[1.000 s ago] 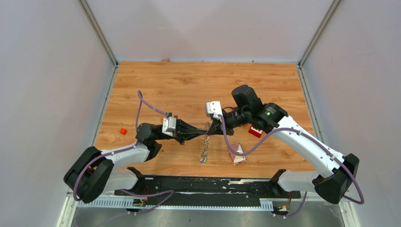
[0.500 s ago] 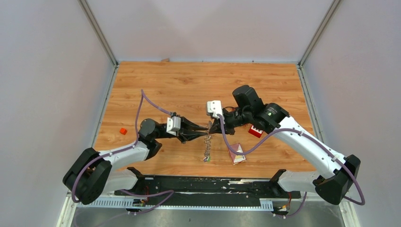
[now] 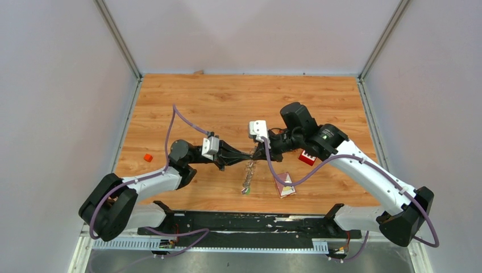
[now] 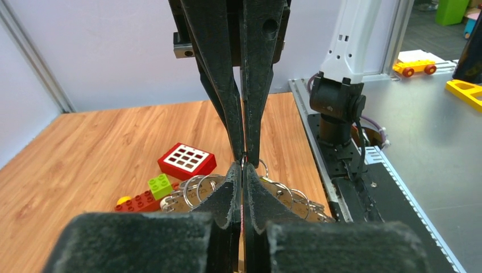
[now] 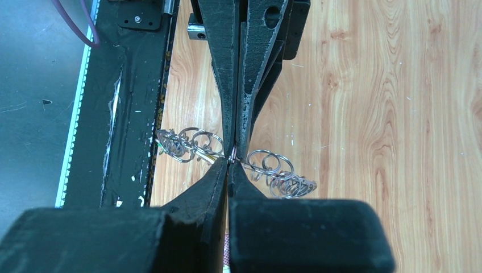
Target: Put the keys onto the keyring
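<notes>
Top external view: the left arm (image 3: 142,185) and right arm (image 3: 364,170) reach toward each other over the middle of the desk (image 3: 227,102), and their jaws meet tip to tip. The keyring (image 3: 248,170) shows as a string of linked wire rings that runs from that meeting point toward the near edge of the desk. A red block (image 3: 307,158) lies just in front of the right arm, and a small orange cube (image 3: 148,157) lies well apart, near the left edge.

Left wrist view: the left jaws are pressed together, with the right jaws coming down to their tips from above. Rings show behind them, the red block and a brick toy (image 4: 149,193) farther back.

Right wrist view: the right jaws are likewise pressed together. Both pairs pinch the keyring's wire at one spot, with ring clusters spreading to either side (image 5: 290,185). Single keys cannot be told apart.
</notes>
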Tool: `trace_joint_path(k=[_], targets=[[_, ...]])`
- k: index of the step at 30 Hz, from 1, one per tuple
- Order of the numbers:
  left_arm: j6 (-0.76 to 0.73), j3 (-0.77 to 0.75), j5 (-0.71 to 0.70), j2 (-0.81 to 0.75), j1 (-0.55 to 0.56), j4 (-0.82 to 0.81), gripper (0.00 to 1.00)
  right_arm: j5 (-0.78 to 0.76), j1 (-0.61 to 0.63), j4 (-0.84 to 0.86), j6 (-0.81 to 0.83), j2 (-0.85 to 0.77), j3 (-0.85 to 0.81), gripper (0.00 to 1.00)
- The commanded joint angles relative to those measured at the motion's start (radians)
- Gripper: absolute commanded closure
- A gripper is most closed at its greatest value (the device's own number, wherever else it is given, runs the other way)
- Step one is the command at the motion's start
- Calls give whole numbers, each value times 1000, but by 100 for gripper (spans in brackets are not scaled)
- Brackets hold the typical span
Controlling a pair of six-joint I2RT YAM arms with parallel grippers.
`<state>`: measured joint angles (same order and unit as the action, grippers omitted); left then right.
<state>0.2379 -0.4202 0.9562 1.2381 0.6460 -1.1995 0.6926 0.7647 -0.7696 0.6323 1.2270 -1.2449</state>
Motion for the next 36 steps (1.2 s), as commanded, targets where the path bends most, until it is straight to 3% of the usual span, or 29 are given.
trace_joint_path(k=[1, 5, 10, 18, 24, 36], targets=[[33, -32, 6, 0, -2, -21, 100, 22, 5, 42, -20, -28, -46, 100], [23, -25, 8, -18, -3, 1, 100, 2, 5, 14, -23, -22, -82, 80], [26, -21, 12, -24, -3, -1, 100, 3, 5, -24, -28, 6, -137, 66], [24, -13, -8, -31, -3, -11, 100, 2, 4, -58, -24, 22, -116, 62], [34, -10, -33, -36, -3, -16, 100, -9, 4, -62, -12, 8, -77, 66], [186, 33, -115, -46, -5, -206, 100, 46, -18, 18, -6, -76, 56, 68]])
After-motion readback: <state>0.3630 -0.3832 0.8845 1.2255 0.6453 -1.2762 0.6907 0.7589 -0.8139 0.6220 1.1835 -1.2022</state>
